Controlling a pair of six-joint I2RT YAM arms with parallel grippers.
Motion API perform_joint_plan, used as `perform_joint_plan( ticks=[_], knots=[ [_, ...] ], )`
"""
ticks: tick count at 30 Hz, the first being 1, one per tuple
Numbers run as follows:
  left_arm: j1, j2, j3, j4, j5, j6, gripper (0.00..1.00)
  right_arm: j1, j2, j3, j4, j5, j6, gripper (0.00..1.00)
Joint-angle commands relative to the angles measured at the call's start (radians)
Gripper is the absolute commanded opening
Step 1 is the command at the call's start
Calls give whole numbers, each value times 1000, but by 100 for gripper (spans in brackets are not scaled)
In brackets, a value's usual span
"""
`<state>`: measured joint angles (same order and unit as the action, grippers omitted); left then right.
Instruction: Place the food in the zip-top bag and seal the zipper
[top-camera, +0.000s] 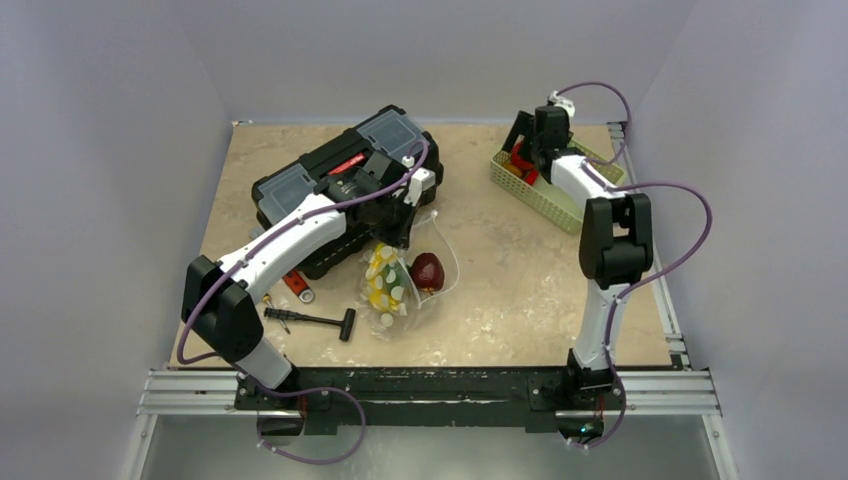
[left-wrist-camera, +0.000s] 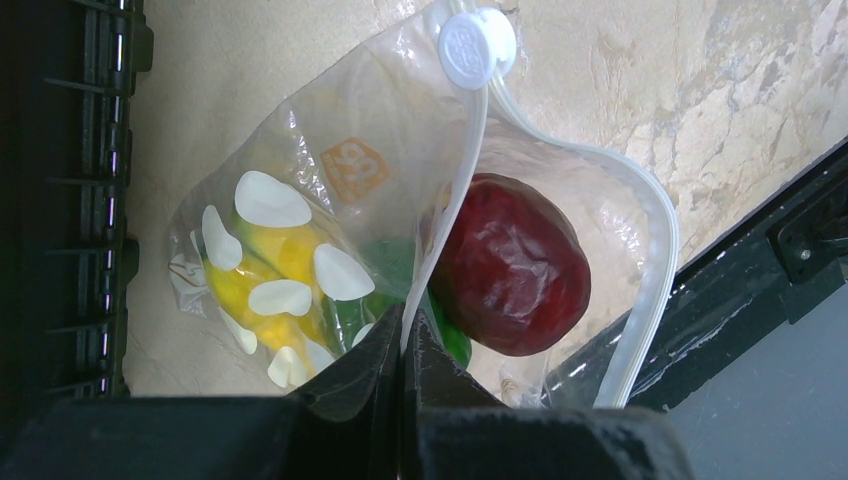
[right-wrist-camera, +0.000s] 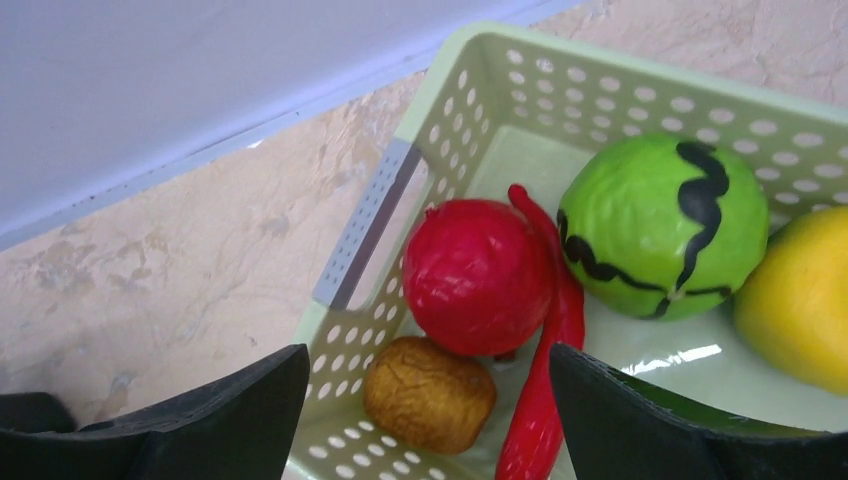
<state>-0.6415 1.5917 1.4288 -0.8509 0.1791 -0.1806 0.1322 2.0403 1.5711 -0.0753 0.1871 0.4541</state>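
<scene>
My left claw pressed shut on the zipper, pinching one lip of the zip-top bag. Bag lies mid-table just beside the black toolbox, long axis far-to-near, mouth gaping rightward. Clear w/ white dots; dark red fruit in the mouth, yellow and green pcs deeper. Open tabletop to its right. My right claw is spread above the green basket, far-right corner.
</scene>
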Motion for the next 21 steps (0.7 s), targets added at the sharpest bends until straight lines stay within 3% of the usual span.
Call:
perform_joint_plan(
  ticks=[1,7,14,21],
  knots=[
    [7,5,36,4,13,9,0,-55,31,119,0,-79,-36,91],
    [6,-4,36,7,26,6,0,-57,161,244,-37,-126,-60,91],
    [8,-9,35,7,25,7,0,-57,219,219,29,-184,-7,81],
    [8,-7,36,7,29,7,0,-56,282,214,28,-208,18,83]
  ],
)
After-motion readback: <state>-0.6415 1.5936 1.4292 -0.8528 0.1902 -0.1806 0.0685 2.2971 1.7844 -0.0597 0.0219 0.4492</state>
